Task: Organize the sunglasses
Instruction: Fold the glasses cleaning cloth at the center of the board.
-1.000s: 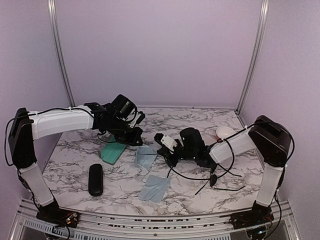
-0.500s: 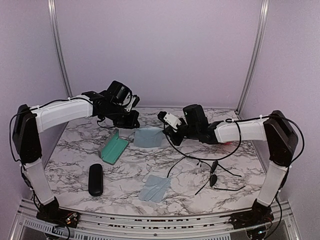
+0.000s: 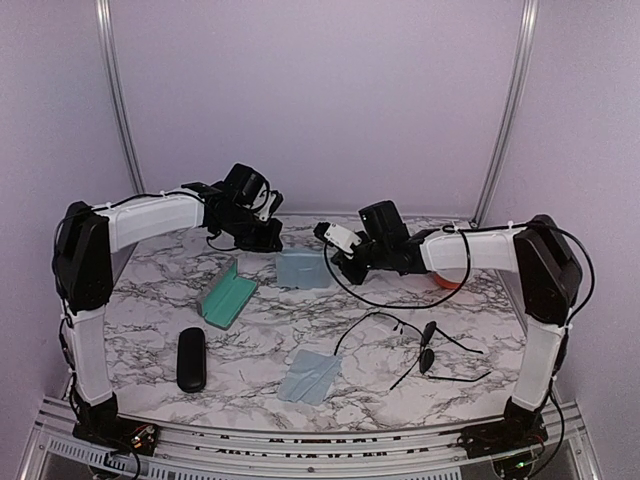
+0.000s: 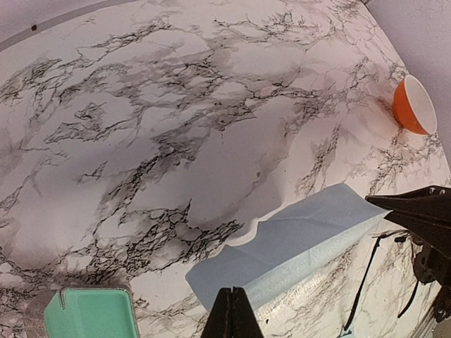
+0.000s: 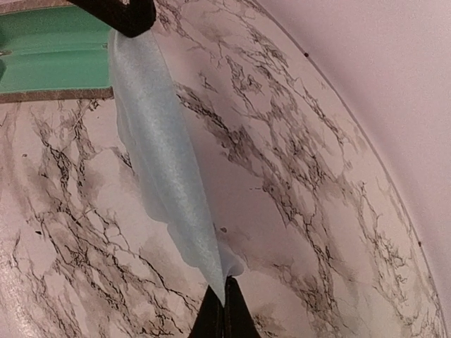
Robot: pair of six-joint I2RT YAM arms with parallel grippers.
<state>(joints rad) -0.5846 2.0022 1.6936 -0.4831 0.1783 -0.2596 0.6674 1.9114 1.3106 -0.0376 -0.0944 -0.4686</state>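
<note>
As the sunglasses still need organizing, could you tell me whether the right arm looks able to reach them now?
Probably not yet: the sunglasses lie uncovered on its side, but the right gripper is shut on a blue cloth that the left gripper pinches too.

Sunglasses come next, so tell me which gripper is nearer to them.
Right. The right gripper, shut on the blue cloth, is behind the sunglasses and a little to their left; the left gripper holds the cloth's other end, much farther left.
</note>
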